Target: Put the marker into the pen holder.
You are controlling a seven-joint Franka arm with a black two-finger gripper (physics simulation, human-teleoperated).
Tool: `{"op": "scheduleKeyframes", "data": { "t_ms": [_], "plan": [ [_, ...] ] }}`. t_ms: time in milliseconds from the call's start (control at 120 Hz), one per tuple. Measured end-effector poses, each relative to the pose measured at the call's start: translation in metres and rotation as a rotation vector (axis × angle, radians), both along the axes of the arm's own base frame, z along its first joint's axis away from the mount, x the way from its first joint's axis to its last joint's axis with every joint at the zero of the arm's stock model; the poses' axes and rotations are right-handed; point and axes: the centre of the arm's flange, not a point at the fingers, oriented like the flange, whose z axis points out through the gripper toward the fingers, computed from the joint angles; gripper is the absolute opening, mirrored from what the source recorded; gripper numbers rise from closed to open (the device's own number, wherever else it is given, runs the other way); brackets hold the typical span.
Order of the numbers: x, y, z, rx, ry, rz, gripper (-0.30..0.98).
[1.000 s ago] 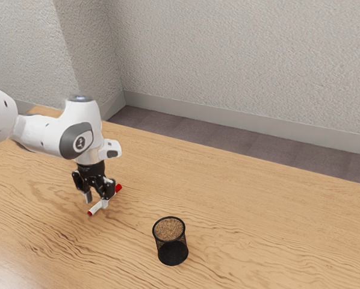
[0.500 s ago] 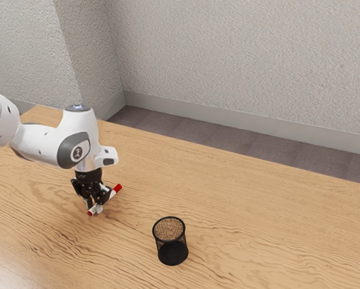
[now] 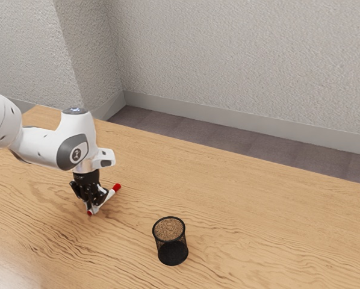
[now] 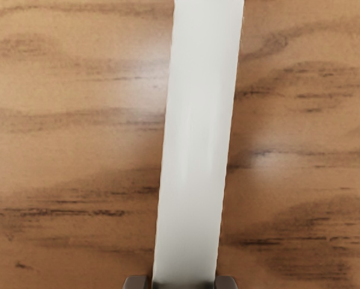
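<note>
The hand (image 3: 91,209) is lower, its fingers drawn together, gripping the marker (image 3: 112,192). The pen holder (image 3: 172,251) stays put, nearer, toward the exterior view's right.

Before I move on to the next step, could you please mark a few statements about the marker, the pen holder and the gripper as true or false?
1. The marker is already inside the pen holder. False: it is outside, over on the gripper's side of the table.
2. The pen holder stands upright. True.
3. The gripper is directly above the pen holder. False: it is down at the marker.
4. The gripper's fingers hold the marker's white barrel between them. True.
5. Both ends of the marker are blue. False: both are red.
</note>
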Motion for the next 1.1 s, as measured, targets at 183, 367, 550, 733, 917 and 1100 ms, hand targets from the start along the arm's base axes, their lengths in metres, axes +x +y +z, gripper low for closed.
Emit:
{"op": "scheduleKeyframes", "data": {
  "t_ms": [183,367,550,733,917,1100],
  "plan": [
    [0.003,0.004,-0.003,-0.003,0.002,-0.001,0.02],
    [0.004,0.007,-0.004,-0.005,0.004,-0.003,0.01],
    [0.006,0.006,-0.002,-0.009,0.005,0.0,-0.03],
    [0.026,-0.02,0.042,-0.005,0.019,-0.027,-0.05],
    [0.001,-0.112,0.143,0.002,0.002,-0.147,-0.05],
    [-0.058,-0.243,0.193,0.023,0.046,-0.329,-0.04]
  ]
}}
